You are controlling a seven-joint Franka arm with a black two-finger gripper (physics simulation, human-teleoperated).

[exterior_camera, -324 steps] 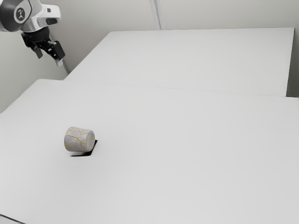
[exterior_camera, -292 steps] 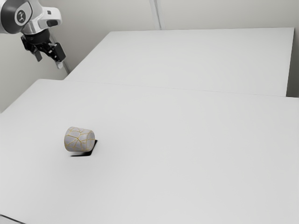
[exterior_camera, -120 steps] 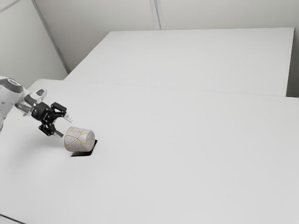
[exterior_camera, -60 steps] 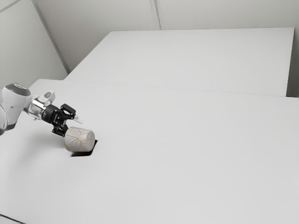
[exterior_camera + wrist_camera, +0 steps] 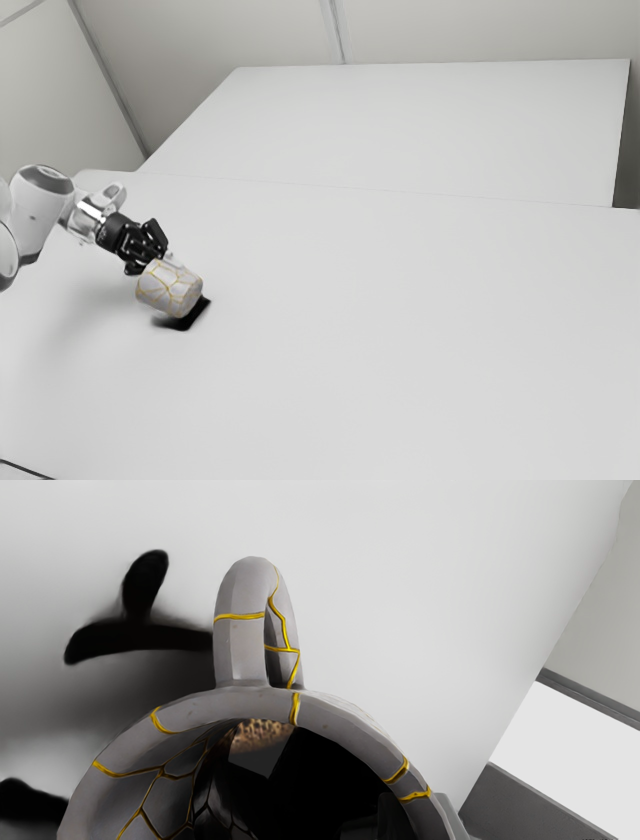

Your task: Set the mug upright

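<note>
One gripper (image 5: 168, 261) pinches the tilted mug (image 5: 170, 289); white table (image 5: 400, 330) around, dark shadow (image 5: 186, 322) beneath.

The mug (image 5: 171, 290) is over the table (image 5: 400, 330), toward the exterior view's left. The gripper (image 5: 165, 260) is at its rim.

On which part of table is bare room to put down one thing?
In the exterior view, bare table runs from the mug to the view's right edge, and between the mug and the dark line at lower left. Crowded: around gripper and mug.
</note>
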